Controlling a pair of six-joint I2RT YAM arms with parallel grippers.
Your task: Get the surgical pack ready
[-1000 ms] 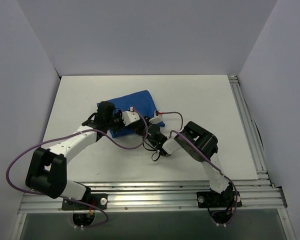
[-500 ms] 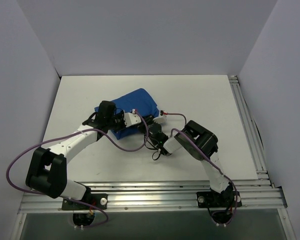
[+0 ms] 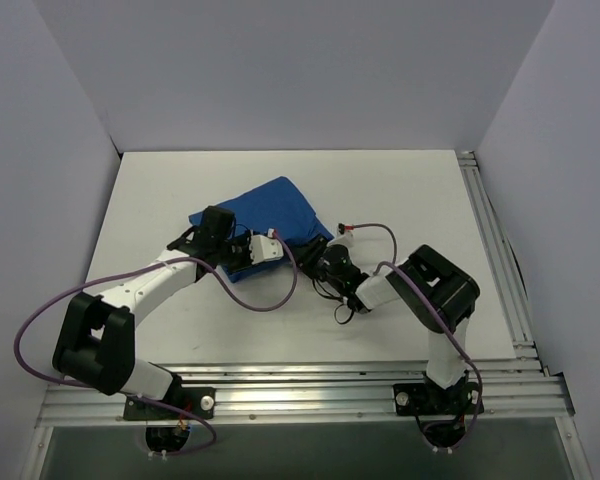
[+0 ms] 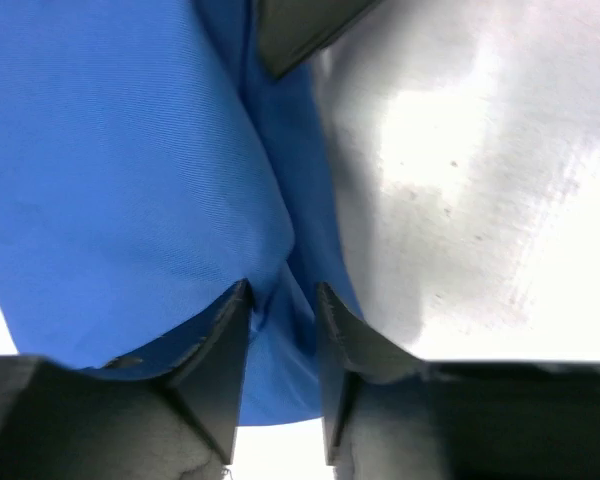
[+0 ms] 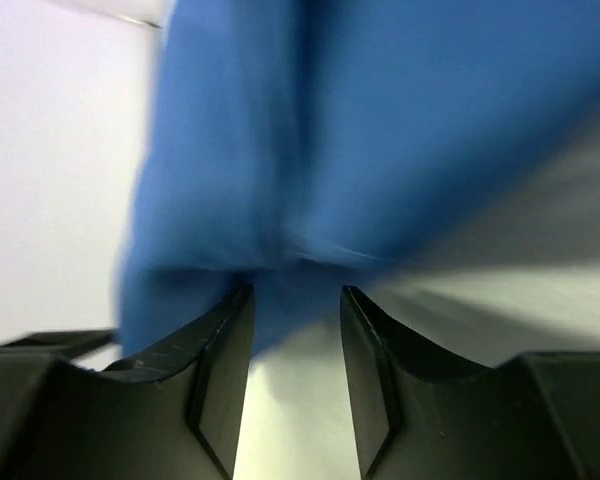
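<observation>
The surgical pack point(image 3: 277, 211) is a folded royal-blue cloth parcel lying on the white table left of centre; whatever is inside it is hidden. My left gripper point(image 3: 278, 243) sits at the parcel's near edge. In the left wrist view it point(image 4: 282, 292) is open, and a fold of the blue cloth point(image 4: 160, 180) lies loose between the parted jaws. My right gripper point(image 3: 318, 248) is at the parcel's near right corner. In the right wrist view it point(image 5: 296, 292) is open, with the blurred blue cloth point(image 5: 380, 130) just ahead of its tips and bare table between the jaws.
White table point(image 3: 400, 200) with grey walls behind and at both sides. A metal rail point(image 3: 495, 250) runs along the right edge. Purple cables point(image 3: 280, 290) loop off both wrists near the parcel. A dark finger-like part point(image 4: 300, 30) shows at the top of the left wrist view.
Both grippers have gone from shut to open and let go of the blue cloth. The right arm has drawn back to the right. The parcel's near edge has settled onto the table.
</observation>
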